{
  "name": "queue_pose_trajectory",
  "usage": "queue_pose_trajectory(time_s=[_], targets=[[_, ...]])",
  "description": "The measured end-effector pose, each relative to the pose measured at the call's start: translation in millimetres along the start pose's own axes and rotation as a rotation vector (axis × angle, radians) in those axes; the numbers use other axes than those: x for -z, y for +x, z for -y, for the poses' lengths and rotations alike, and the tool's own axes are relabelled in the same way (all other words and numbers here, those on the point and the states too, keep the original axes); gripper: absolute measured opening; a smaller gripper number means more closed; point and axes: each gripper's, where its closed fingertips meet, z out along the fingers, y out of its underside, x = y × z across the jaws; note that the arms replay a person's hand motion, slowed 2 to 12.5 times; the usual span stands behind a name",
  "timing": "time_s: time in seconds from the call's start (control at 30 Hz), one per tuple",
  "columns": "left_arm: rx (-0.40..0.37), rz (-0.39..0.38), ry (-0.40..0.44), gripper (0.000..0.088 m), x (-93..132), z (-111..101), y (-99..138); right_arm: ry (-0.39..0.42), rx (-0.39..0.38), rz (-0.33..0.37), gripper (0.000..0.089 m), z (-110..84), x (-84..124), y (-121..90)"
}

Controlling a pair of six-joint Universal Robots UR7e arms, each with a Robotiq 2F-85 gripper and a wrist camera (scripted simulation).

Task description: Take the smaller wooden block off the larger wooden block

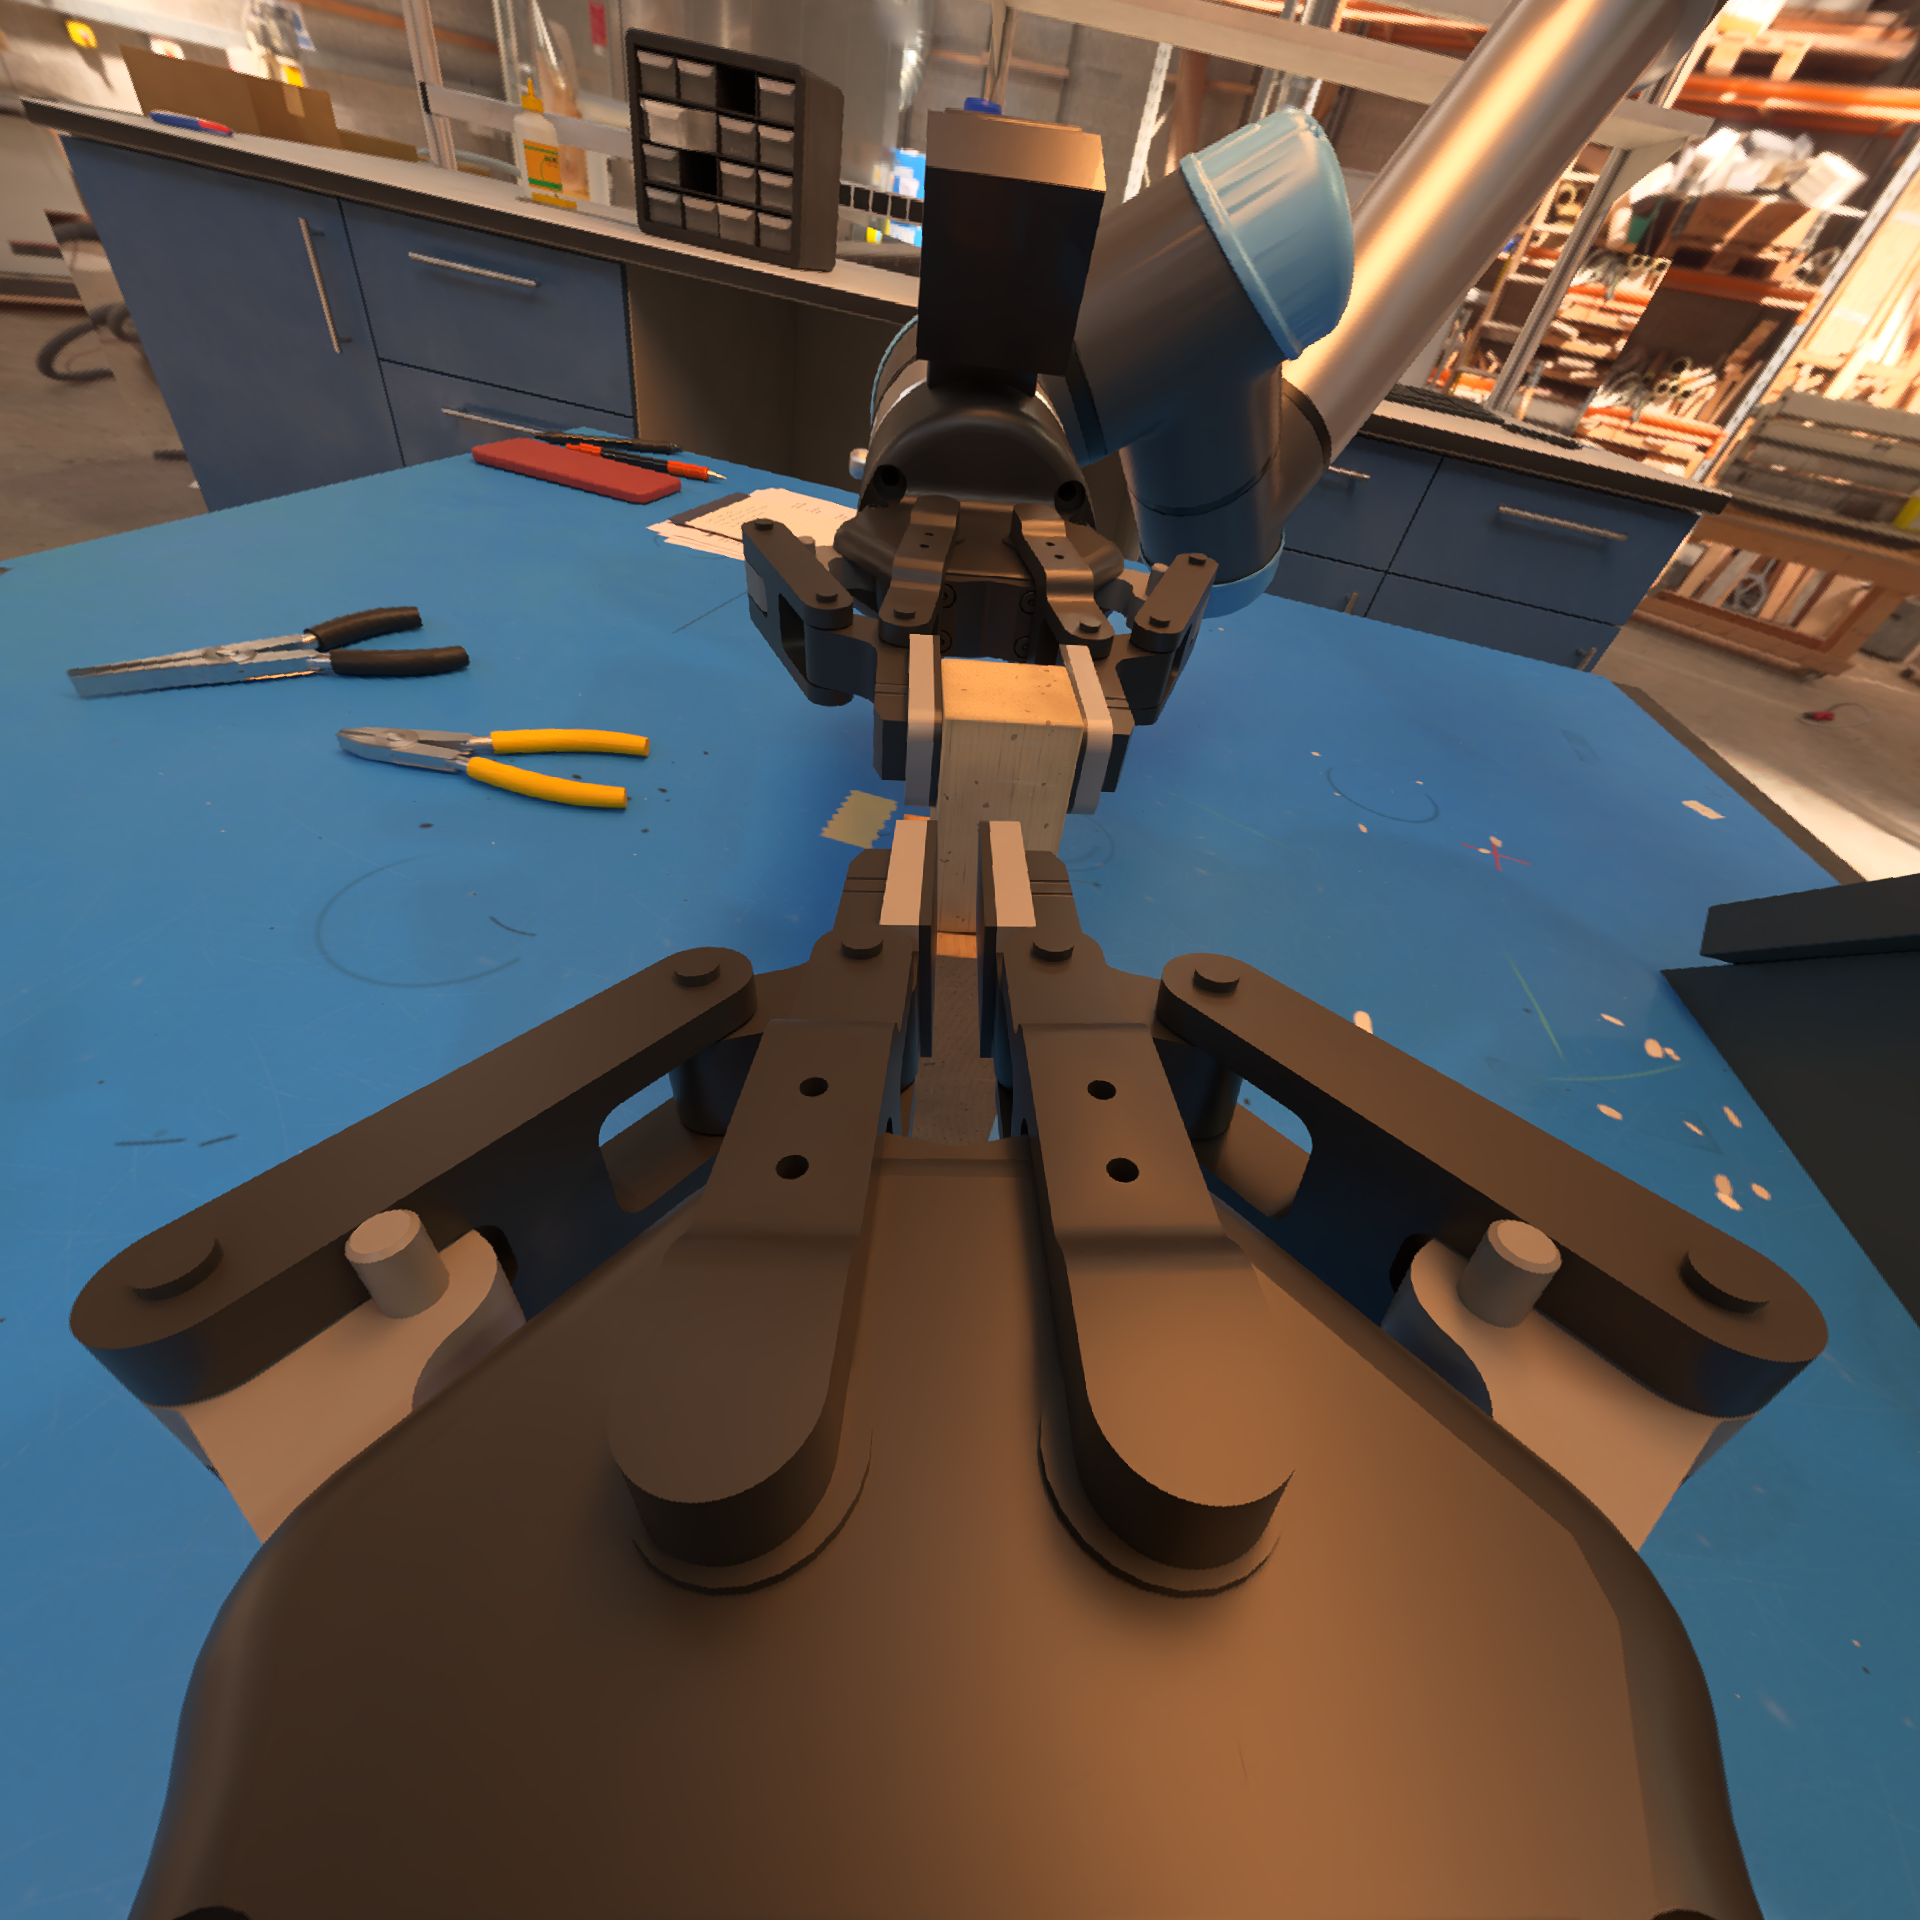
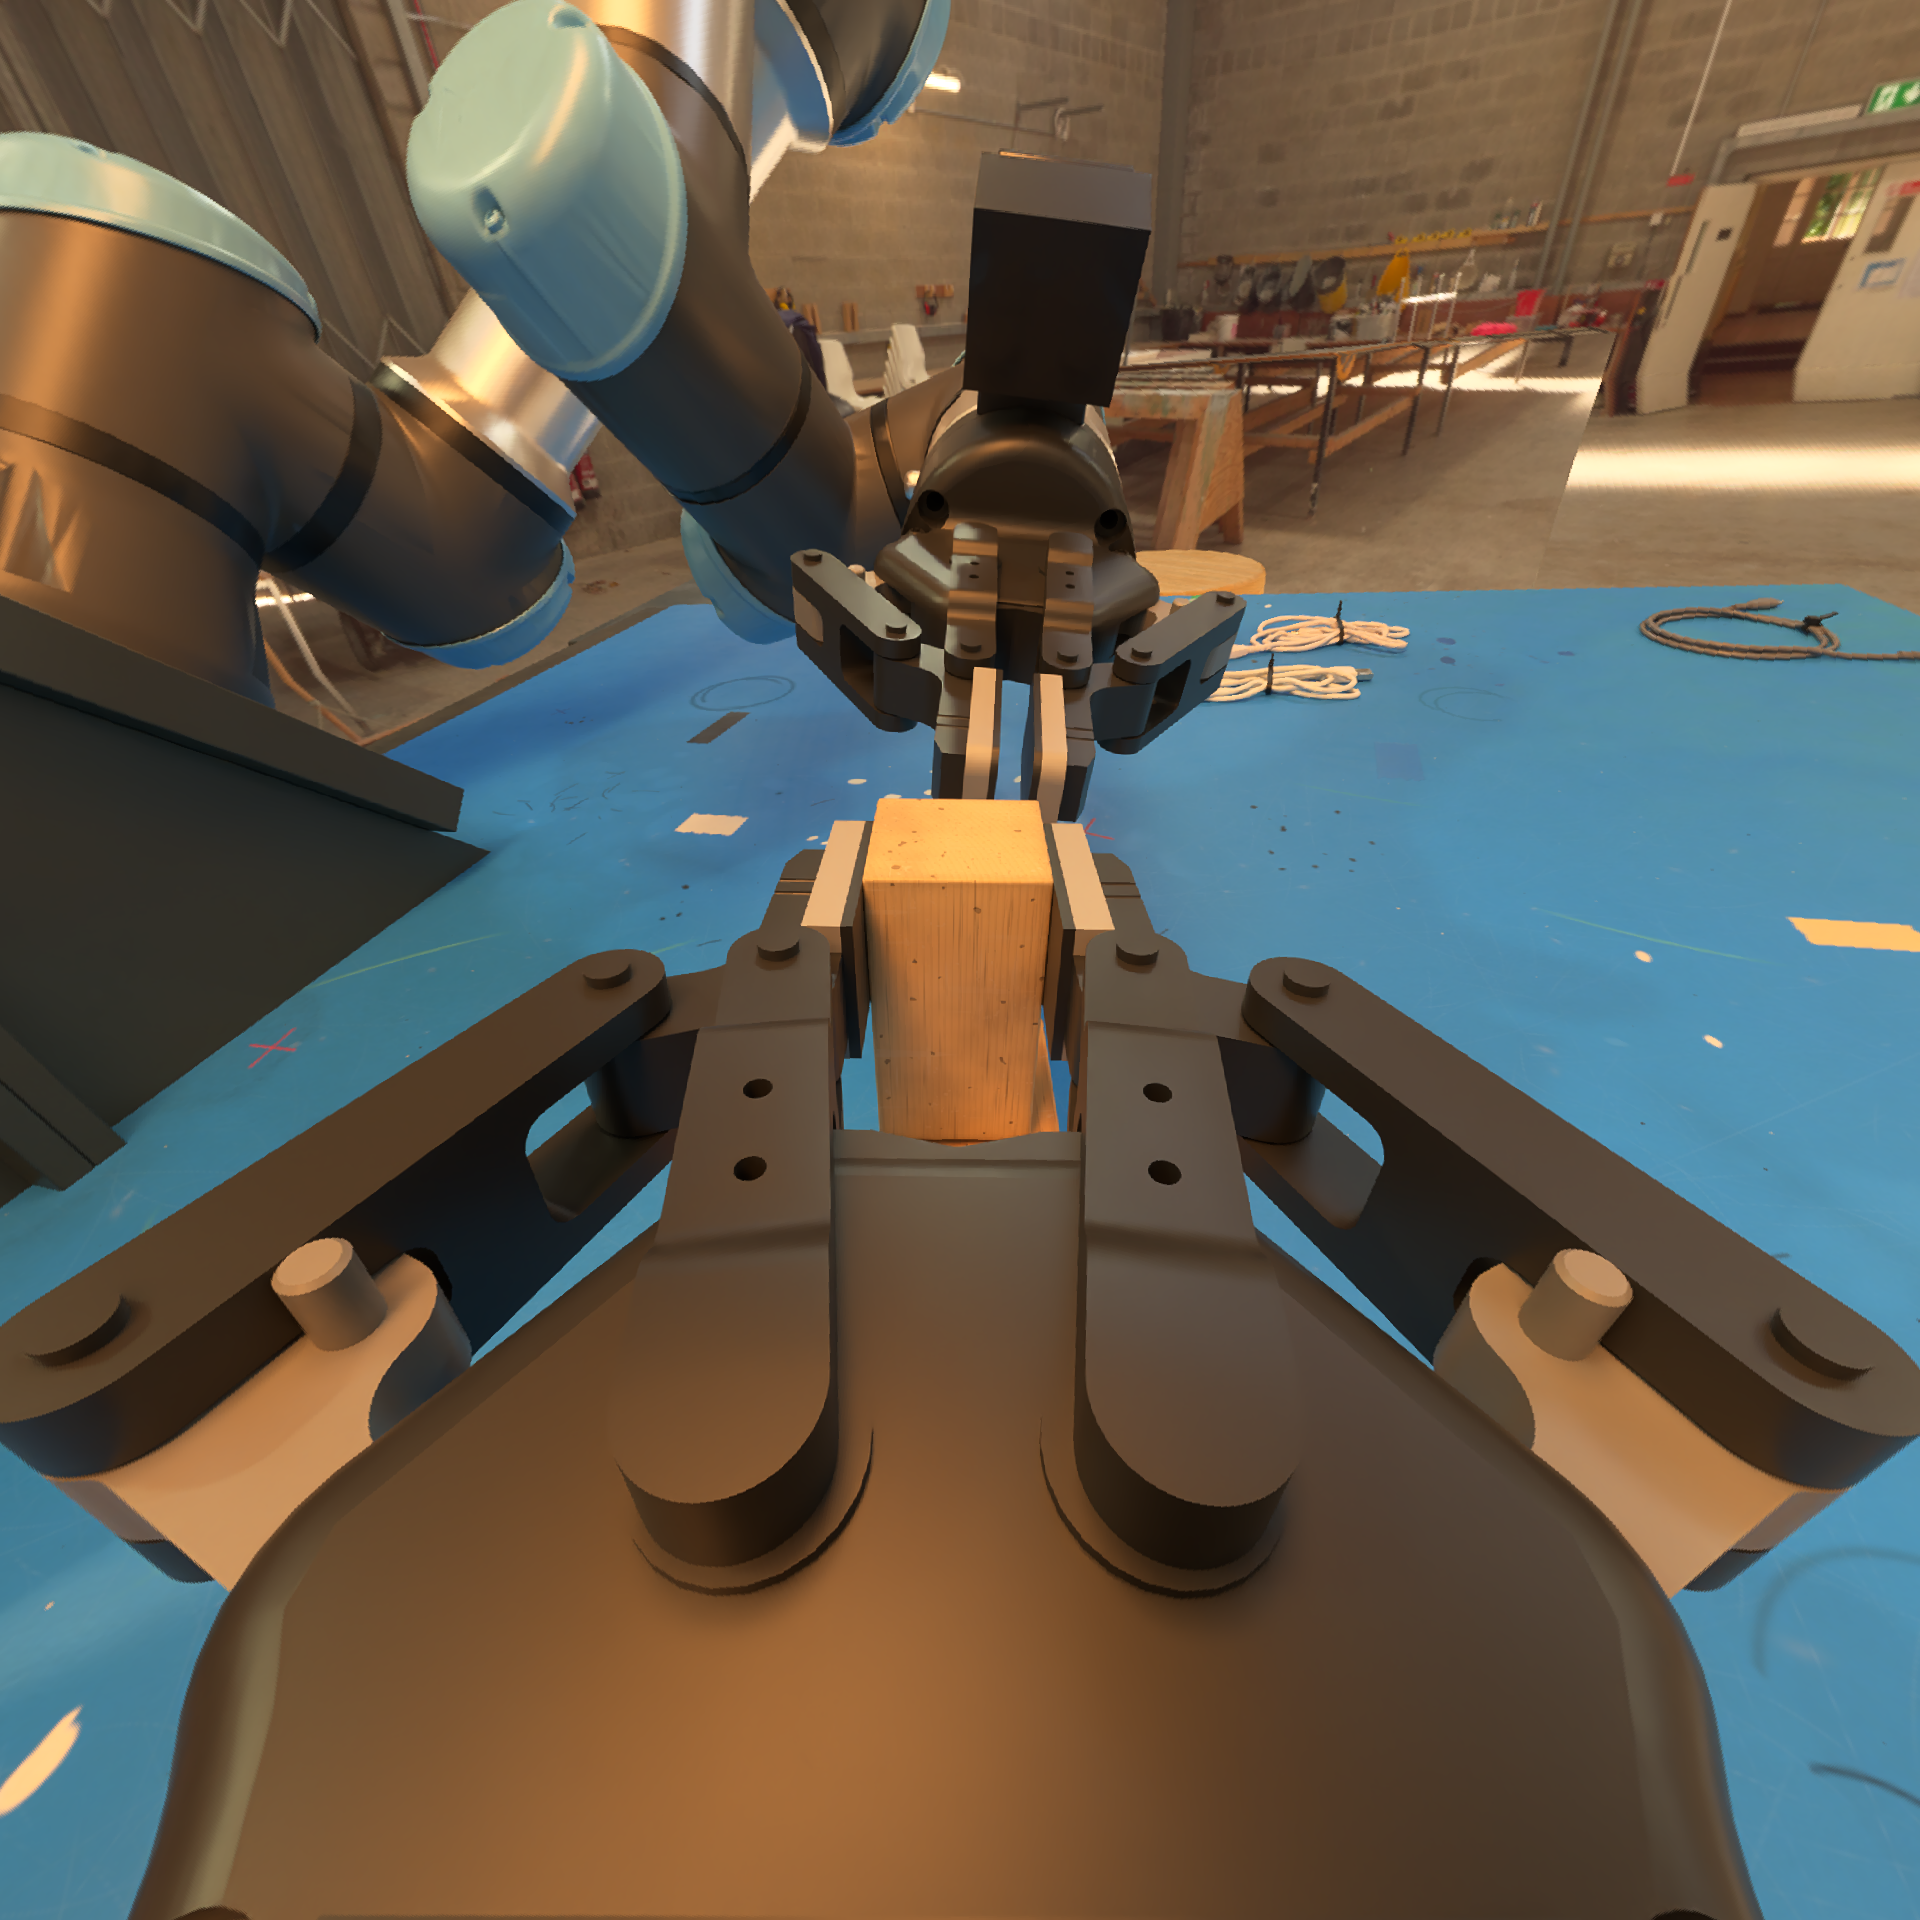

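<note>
Left claw [image 1: 957,873] clamped on smaller wooden block [image 1: 957,883], mostly hidden between fingers. Right claw [image 2: 956,878] clamped on larger wooden block [image 2: 956,977]. Block junction obscured above blue desk [image 1: 312,935].

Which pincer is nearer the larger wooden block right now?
Right. The right pincer is shut on the larger wooden block, a pad on each side. The left pincer sits just beyond it, shut on the smaller wooden block, facing the right one.
</note>
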Motion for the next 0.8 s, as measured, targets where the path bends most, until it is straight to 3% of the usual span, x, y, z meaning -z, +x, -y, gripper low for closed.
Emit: queue_pose_trajectory(time_s=[0.4, 0.8], targets=[[-0.162, 0.076, -0.003, 0.0061, 0.1, 1.7, -5.6, 0.026, -0.045, -0.005, 0.0271, 0.9, -0.4, 3.8], [-0.093, 0.050, 0.006, 0.0063, -1.6, 1.3, -5.0, 0.002, 0.007, -0.006, 0.0270, 0.0, 0.2, 3.2]])
